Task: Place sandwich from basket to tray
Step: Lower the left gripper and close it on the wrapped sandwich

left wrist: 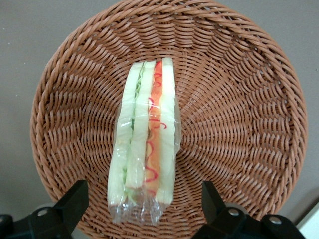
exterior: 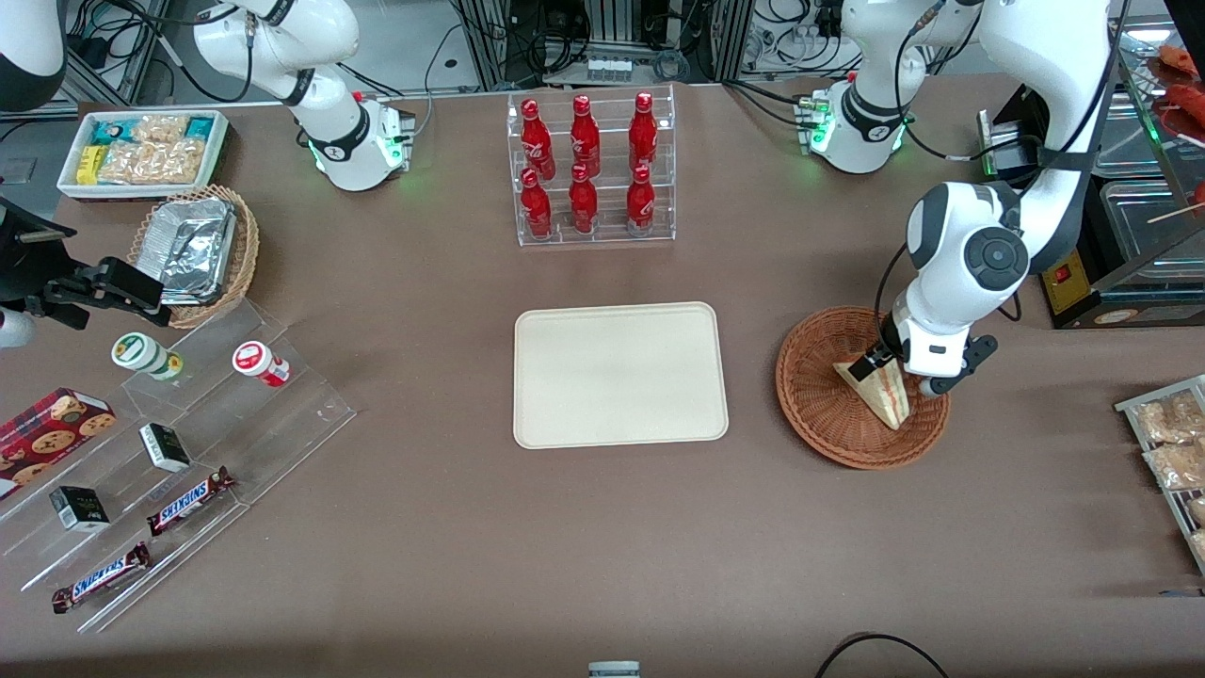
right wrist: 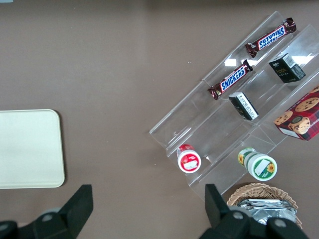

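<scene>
Gripper [left wrist: 142,204] hangs spread over the wrapped sandwich [left wrist: 145,144] in the basket [left wrist: 239,124], near the desk's working-arm edge; soft, light, slippery film, so pinch the bread faces gently.

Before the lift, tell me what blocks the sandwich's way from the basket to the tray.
Nothing visible does. The sandwich lies in the basket, the open pincer straddling its end. Only bare table separates basket and empty tray.

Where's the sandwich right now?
The sandwich lies in the reddish-brown basket, toward the working arm's end of the table beside the tray, with the open claw straddling it.
</scene>
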